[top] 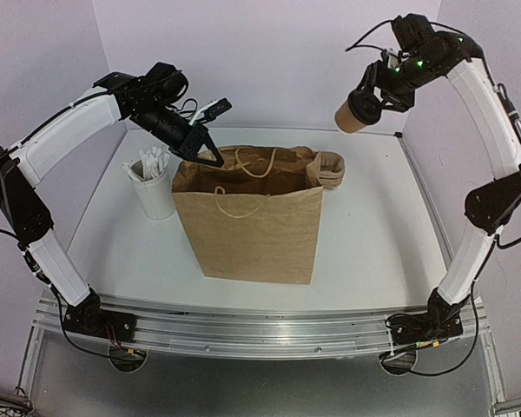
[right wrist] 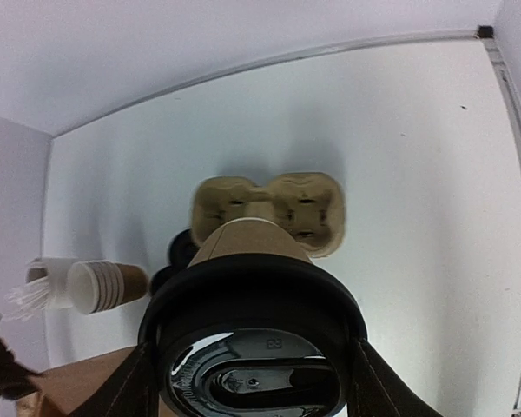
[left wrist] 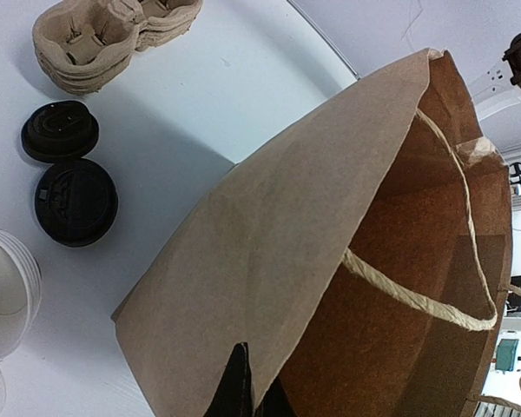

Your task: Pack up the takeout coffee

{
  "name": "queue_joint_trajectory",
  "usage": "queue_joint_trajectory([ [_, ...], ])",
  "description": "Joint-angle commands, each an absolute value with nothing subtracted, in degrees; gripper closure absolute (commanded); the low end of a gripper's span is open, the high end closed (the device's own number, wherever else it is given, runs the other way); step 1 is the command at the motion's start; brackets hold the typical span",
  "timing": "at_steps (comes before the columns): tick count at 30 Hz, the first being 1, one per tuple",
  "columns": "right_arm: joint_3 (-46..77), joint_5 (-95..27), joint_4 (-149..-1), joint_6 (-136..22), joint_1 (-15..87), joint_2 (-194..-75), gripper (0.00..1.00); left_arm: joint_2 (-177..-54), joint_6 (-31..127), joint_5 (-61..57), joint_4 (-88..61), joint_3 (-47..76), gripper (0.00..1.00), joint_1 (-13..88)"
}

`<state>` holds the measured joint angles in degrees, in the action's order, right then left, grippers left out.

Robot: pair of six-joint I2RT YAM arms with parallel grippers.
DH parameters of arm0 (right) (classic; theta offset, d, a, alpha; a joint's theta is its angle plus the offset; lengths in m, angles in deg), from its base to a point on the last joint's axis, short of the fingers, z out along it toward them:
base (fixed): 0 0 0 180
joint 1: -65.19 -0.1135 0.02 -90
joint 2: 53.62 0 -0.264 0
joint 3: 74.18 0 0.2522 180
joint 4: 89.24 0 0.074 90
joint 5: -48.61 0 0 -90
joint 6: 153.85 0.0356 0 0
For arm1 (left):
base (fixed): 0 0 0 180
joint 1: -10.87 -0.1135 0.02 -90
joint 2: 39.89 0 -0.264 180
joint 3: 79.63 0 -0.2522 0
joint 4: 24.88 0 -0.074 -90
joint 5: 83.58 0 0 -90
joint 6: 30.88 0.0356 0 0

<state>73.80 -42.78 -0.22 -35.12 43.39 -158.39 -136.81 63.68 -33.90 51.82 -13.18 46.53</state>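
Observation:
The takeout coffee (top: pixel 354 115), a brown paper cup with a black lid (right wrist: pixel 252 347), hangs tilted in the air at the back right, above and to the right of the open brown paper bag (top: pixel 247 221). My right gripper (top: pixel 371 97) is shut on it, one finger (right wrist: pixel 126 382) on each side of the lid. My left gripper (top: pixel 210 155) is shut on the bag's back left rim (left wrist: pixel 330 261); in the left wrist view one finger (left wrist: pixel 234 391) lies outside the paper and the other inside. The bag's inside looks empty where it shows.
A white cup of wrapped straws (top: pixel 154 187) stands left of the bag. Behind the bag lie stacked pulp cup carriers (right wrist: pixel 269 208), two black lids (left wrist: pixel 75 201) and a stack of lidless brown cups (right wrist: pixel 104 285) on its side. Walls close the table's back and sides.

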Motion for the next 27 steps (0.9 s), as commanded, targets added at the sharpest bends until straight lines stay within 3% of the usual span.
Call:
queue_joint_trajectory([
  [1,81.1,-36.9,4.6,-31.7,38.5,-155.5,0.61,-138.2,64.7,-32.4,51.9,-14.4,1.00,46.5],
  [13,82.5,-23.6,-10.3,-26.4,20.4,-157.4,0.62,-139.2,63.8,-31.3,51.7,-15.9,1.00,46.5],
  [27,79.4,-26.1,-9.4,-29.4,12.1,-162.6,0.67,-139.5,62.4,-31.4,51.5,-17.8,1.00,46.7],
])
